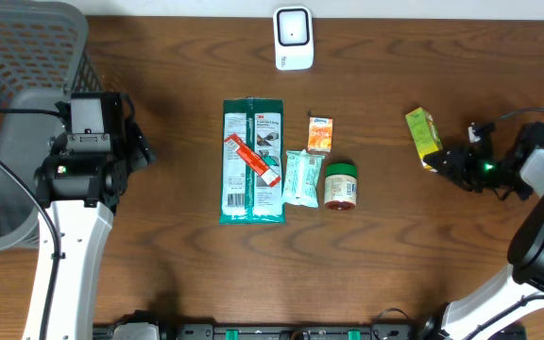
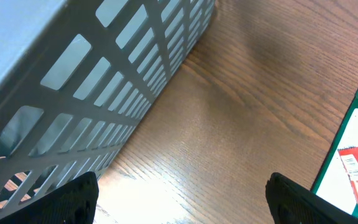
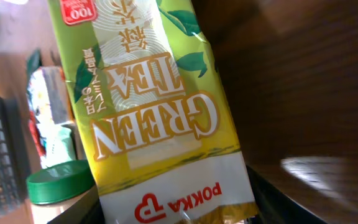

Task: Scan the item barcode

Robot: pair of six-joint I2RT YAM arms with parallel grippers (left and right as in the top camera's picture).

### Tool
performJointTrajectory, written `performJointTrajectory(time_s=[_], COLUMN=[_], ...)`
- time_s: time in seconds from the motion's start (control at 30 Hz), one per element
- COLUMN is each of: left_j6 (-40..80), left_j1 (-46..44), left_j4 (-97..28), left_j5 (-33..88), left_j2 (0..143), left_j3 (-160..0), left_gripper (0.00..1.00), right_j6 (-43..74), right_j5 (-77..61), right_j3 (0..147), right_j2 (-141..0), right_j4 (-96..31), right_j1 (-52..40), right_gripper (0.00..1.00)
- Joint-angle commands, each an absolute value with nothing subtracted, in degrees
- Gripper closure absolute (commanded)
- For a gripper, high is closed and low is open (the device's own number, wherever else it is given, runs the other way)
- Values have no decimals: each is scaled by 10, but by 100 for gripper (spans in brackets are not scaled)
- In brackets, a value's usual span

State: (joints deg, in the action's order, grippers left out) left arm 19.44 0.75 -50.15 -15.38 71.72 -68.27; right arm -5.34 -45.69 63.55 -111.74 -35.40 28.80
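A green tea carton point(image 1: 424, 135), yellow-green with "GREEN TEA" and "POKKA" print, is tilted at the right of the table. My right gripper point(image 1: 444, 161) is closing on its lower end. In the right wrist view the carton point(image 3: 160, 112) fills the frame and its white bottom sits between my right gripper point(image 3: 173, 213) fingers. No barcode shows on the faces I see. A white scanner point(image 1: 293, 38) stands at the table's far middle edge. My left gripper point(image 1: 145, 151) hangs open beside the basket, and in the left wrist view the gripper point(image 2: 182, 205) has only bare table between its fingertips.
A grey mesh basket point(image 1: 22, 85) stands at the far left, and its wall point(image 2: 73, 93) is close to my left fingers. In the middle lie a green wipes pack point(image 1: 253, 161) with a red bar on it, a small teal packet point(image 1: 302, 177), an orange box point(image 1: 320, 134) and a green-lidded jar point(image 1: 340, 184).
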Motion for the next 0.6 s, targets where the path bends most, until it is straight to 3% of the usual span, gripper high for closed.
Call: performJointTrajectory(time_s=[0.0,0.57], left_j6=[189,189], left_j1=[11,11], left_j4=[-503,-503], left_j5=[-161,-161], left_j2=[715,715], left_j3=[-689,-689], left_gripper=[13,13], right_j6=[-35,32], right_j5=[-507,-535], right_j3=[633,629], right_j2=[-1122,-1127], right_j4=[-345,-302], right_j1=[309,394], right_gripper=[50,55])
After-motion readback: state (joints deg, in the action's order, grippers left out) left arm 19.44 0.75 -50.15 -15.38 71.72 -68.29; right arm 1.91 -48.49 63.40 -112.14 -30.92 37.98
